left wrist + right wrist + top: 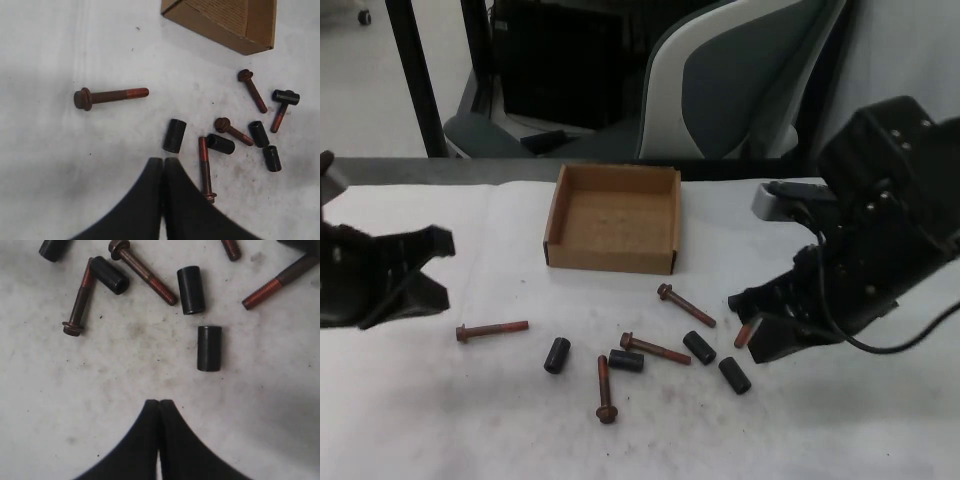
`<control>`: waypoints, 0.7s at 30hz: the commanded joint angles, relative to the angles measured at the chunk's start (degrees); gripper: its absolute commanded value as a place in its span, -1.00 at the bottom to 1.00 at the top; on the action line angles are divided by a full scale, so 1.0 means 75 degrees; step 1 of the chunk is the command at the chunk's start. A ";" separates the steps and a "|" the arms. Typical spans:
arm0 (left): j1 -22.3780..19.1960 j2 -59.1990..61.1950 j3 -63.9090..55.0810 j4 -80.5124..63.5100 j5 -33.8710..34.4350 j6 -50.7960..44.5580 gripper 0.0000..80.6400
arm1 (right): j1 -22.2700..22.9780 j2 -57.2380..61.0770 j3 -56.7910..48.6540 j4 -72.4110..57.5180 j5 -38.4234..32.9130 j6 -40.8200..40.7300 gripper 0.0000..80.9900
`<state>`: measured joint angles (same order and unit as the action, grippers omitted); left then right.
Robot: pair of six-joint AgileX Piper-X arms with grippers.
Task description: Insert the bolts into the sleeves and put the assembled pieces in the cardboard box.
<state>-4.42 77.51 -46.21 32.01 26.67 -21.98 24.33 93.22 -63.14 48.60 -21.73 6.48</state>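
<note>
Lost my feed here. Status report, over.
Left gripper and right gripper shut, empty. Bolts, sleeves lying on bench; cardboard box empty. Nothing blocking box.

The left arm [370,275] was mostly matt black, with a light grey part at its upper side, and its end was an angular, forked shell. The right arm [880,210] was black too, built of boxy housings with a few small pale screw heads on the upper block. It carried a light grey part [782,200] fixed at its side and a thin black cable [868,348] looping beneath it. The fingers of the left gripper [163,161] and the right gripper [159,402] were smooth black, broad at the root and curving to narrow tips.
</note>
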 commanded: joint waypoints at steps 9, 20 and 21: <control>-0.0250 0.1574 -0.1510 0.1392 -0.0433 -0.0154 -0.98 | 0.0018 0.0599 -0.0219 0.0269 -0.0055 -0.0025 -0.99; -0.0477 0.2316 -0.2261 0.1559 -0.0638 -0.0154 -0.98 | 0.0018 0.0693 -0.0219 -0.0026 0.0084 0.0087 -0.17; -0.0477 0.2346 -0.2297 0.1541 -0.0638 -0.0154 -0.98 | 0.0018 0.0693 -0.0219 -0.0115 0.0151 0.0134 -0.17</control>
<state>-7.69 94.63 -62.12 43.76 22.83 -23.08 24.41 98.50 -64.06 48.99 -21.20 6.87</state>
